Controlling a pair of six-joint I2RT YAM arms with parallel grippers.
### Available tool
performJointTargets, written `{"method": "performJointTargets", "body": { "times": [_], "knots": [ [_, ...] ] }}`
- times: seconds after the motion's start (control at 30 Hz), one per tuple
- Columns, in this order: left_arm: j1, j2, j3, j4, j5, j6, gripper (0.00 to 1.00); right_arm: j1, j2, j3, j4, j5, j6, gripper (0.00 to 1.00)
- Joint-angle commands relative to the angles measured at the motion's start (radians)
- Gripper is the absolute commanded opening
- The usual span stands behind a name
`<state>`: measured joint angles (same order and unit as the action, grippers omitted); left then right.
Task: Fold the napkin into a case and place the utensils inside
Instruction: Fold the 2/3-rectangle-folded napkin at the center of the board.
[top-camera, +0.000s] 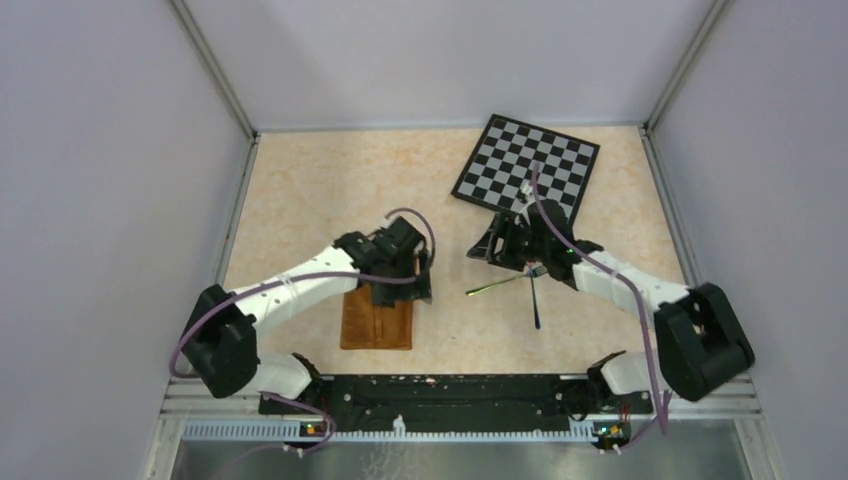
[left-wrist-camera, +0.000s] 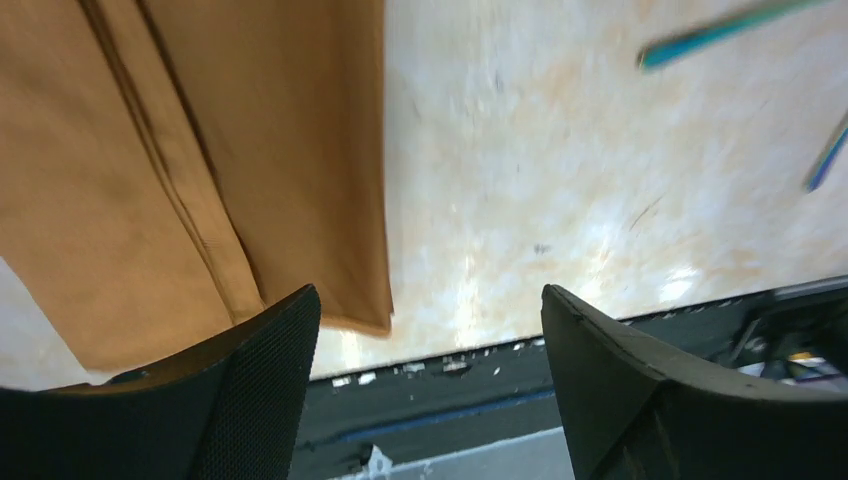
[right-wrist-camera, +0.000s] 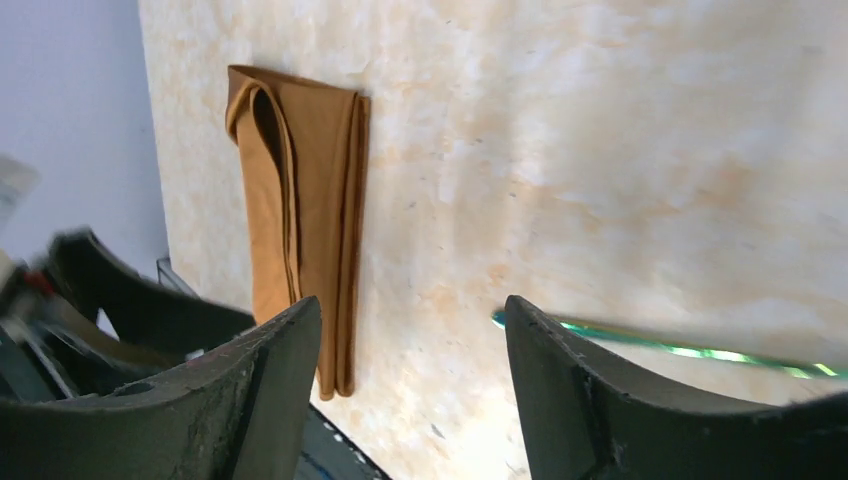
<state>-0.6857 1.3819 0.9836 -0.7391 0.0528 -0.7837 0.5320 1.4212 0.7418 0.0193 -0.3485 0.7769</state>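
The rust-brown napkin lies folded into a narrow long case (top-camera: 376, 320) near the front left of the table. It also shows in the left wrist view (left-wrist-camera: 150, 150) and the right wrist view (right-wrist-camera: 300, 190). My left gripper (top-camera: 420, 284) is open and empty, just above the case's right edge (left-wrist-camera: 430, 300). Two slim dark utensils lie right of the case, one slanted with a green sheen (top-camera: 498, 286) and one pointing to the front (top-camera: 536, 303). I cannot tell fork from spoon. My right gripper (top-camera: 487, 250) is open and empty above the slanted utensil's handle (right-wrist-camera: 680, 345), fingertips apart (right-wrist-camera: 411, 305).
The black-and-grey checkered board (top-camera: 527, 163) lies tilted at the back right, just behind the right gripper. A black rail (top-camera: 440, 392) runs along the table's front edge. Grey walls close in the left, right and back.
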Motion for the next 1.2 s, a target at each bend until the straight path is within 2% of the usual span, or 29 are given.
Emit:
{"method": "performJointTargets", "body": {
  "times": [0.0,0.17,0.27,0.33,0.4,0.67,0.83,1.17],
  "knots": [
    [-0.216,0.08,0.101,-0.248,-0.268,-0.248,0.85,-0.066,-0.175,-0.063,-0.094,0.016,-0.073,0.68],
    [-0.369,0.257,0.198,-0.4,-0.302,-0.306,0.86,-0.095,-0.219,-0.097,-0.089,-0.024,-0.102,0.68],
    [-0.406,0.301,0.22,-0.409,-0.297,-0.307,0.88,-0.097,-0.249,-0.134,-0.057,-0.043,-0.096,0.68],
    [-0.407,0.305,0.203,-0.374,-0.279,-0.299,0.83,-0.098,-0.262,-0.157,-0.034,-0.061,-0.085,0.67],
    [-0.405,0.307,0.195,-0.34,-0.28,-0.276,0.72,-0.098,-0.266,-0.165,-0.026,-0.073,-0.082,0.66],
    [-0.333,0.341,0.164,-0.291,-0.289,-0.223,0.71,-0.098,-0.275,-0.176,-0.027,-0.076,-0.093,0.65],
    [-0.28,0.354,0.155,-0.247,-0.289,-0.162,0.57,-0.098,-0.262,-0.178,0.004,-0.091,-0.088,0.64],
    [-0.258,0.387,0.069,-0.152,-0.202,-0.13,0.55,-0.098,-0.238,-0.171,0.028,-0.114,-0.08,0.63]
  ]
}}
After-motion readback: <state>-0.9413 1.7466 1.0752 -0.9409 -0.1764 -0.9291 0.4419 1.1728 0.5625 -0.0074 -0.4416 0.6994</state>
